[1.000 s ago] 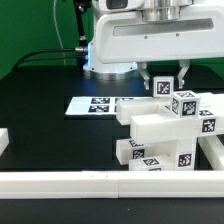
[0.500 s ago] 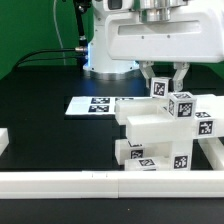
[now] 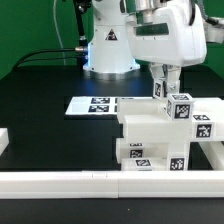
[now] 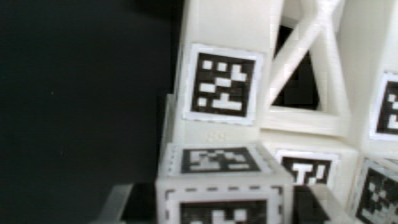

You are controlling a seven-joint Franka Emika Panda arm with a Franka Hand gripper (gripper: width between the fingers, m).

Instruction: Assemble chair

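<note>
A robotics laboratory test cell. A white robot arm (image 3: 150,40) is standing on a black tabletop (image 3: 50,85) that is lying bounded by a plain white border rail (image 3: 60,181). A green backdrop (image 3: 30,25) is screening the rear, and black cables (image 3: 45,52) are trailing behind the arm's base. Black-and-white square tags are covering the white chair parts (image 3: 165,135) and the flat marker board (image 3: 95,104), giving cameras something to track.
</note>
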